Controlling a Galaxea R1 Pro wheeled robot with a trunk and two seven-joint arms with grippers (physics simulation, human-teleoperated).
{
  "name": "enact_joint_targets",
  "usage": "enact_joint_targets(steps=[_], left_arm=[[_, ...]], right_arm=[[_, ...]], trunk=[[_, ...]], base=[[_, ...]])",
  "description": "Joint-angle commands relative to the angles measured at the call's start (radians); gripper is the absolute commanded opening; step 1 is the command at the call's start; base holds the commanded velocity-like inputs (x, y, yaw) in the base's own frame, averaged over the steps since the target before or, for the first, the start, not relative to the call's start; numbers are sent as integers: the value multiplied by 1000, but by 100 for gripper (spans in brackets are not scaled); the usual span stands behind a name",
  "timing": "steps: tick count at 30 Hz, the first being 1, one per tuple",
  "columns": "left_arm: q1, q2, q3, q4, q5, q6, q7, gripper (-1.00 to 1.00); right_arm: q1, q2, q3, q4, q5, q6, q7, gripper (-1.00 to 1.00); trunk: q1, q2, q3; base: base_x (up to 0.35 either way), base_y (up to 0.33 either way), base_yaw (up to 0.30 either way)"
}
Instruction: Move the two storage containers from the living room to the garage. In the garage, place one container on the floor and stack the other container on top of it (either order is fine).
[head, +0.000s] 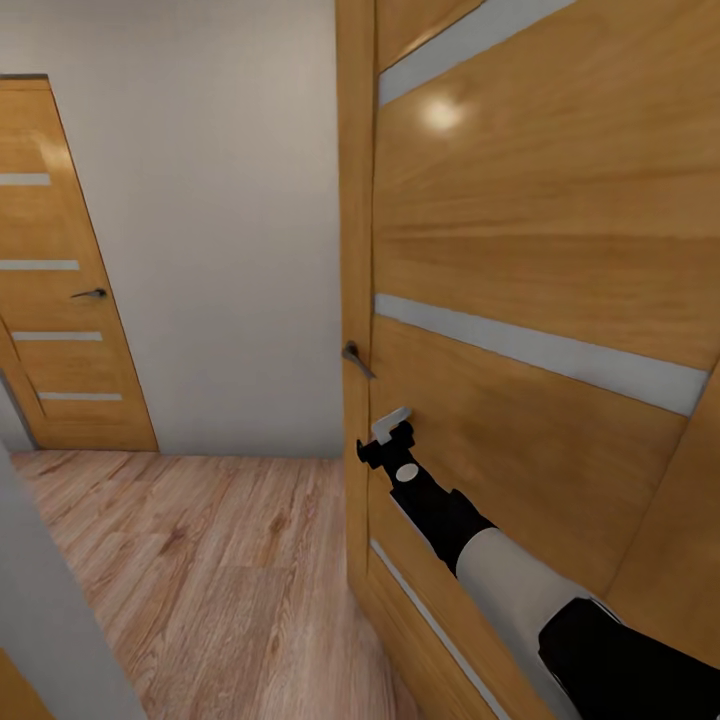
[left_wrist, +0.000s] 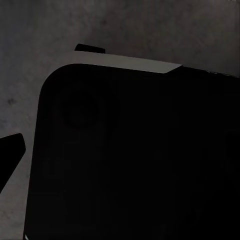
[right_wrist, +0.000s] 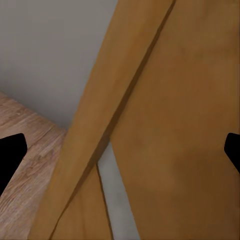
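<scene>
My right arm (head: 520, 580), black at the wrist and pale along the forearm, reached up and forward from the lower corner of the head view toward a wooden door that stood close in front of me. My right gripper (head: 392, 440) sat against the door's (head: 540, 250) leaf near its free edge, just below the lever handle (head: 356, 360) and not touching it. In the right wrist view, my two fingertips (right_wrist: 10, 157) showed at opposite edges with the door's edge (right_wrist: 100, 125) between them, so those jaws stood wide apart and held nothing. I judged the arm was placed there to push or swing the door and clear a way through, since the leaf stood between me and my route.

My left gripper (left_wrist: 12, 150) hung low beside a dark, rounded-cornered body (left_wrist: 135, 160), likely part of my own base, over a dim mottled surface; I could not tell whether its jaws were parted or closed.

Beyond the door lay light wood-plank flooring (head: 200, 560), a plain pale wall (head: 220, 220), and farther off a second wooden door (head: 60, 290), shut, with its own handle. Neither storage container appeared in these pictures, so the carrying was not yet under way here.
</scene>
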Motion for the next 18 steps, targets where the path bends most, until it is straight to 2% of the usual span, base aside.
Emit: enact_joint_targets(steps=[1, 4, 7, 10, 11, 13, 18], left_arm=[[0, 0, 2, 0, 5, -3, 1, 100], [0, -1, 2, 0, 4, -3, 1, 100], [0, -1, 2, 0, 4, -3, 1, 100], [0, -1, 2, 0, 3, -3, 1, 100], [0, -1, 2, 0, 3, -3, 1, 100], [0, -1, 2, 0, 3, -3, 1, 100], [0, -1, 2, 0, 3, -2, 1, 100]], right_arm=[[-1, 0, 0, 1, 14, 10, -14, 100], [-2, 0, 0, 5, 13, 14, -34, 100], [-2, 0, 0, 9, 13, 27, -84, 100], [-11, 0, 2, 53, 13, 58, -127, 100], [-24, 0, 2, 70, 13, 61, -131, 100], [-92, 0, 1, 150, 11, 57, -138, 100], [-101, 0, 1, 161, 10, 56, -138, 100]], trunk=[[0, -1, -1], [0, -1, -1], [0, -1, -1], [0, -1, -1], [0, -1, -1], [0, -1, -1], [0, -1, -1]], base=[[19, -5, 0], [8, -2, 0], [1, 0, 0], [0, 0, 0], [0, 0, 0], [35, 0, 0], [166, 0, 0]])
